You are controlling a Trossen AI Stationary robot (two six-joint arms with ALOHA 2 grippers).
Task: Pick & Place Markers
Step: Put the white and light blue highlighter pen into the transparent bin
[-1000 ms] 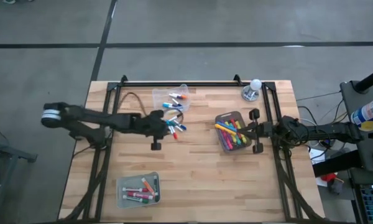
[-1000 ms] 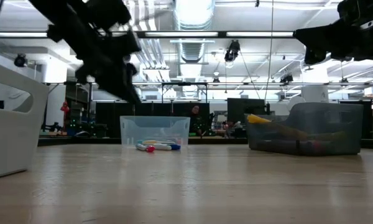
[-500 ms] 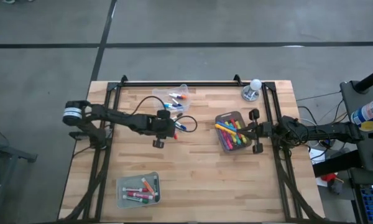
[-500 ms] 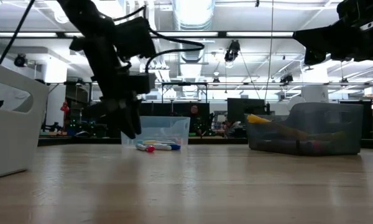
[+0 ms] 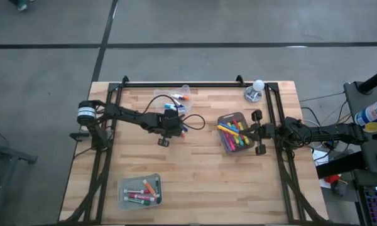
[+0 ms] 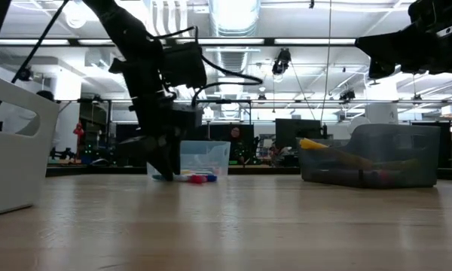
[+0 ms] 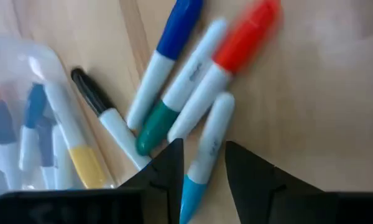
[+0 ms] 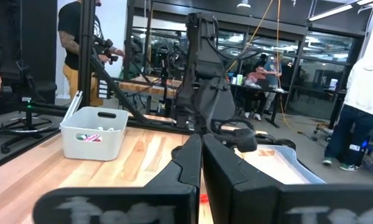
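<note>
One light-blue-capped marker between left pincer fingers

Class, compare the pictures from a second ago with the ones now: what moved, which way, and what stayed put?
The left pincer swung toward the table's middle and came down over the loose markers beside the clear bin. Its fingers now straddle a white marker with a light-blue cap, not yet gripped. The right pincer stayed shut by the grey bin; both bins are unmoved.

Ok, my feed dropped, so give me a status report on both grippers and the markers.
Left gripper open, down over loose markers, light-blue-capped marker between its fingers. Right gripper shut, waiting beside the grey bin. Clear bin close alongside the pile.
</note>
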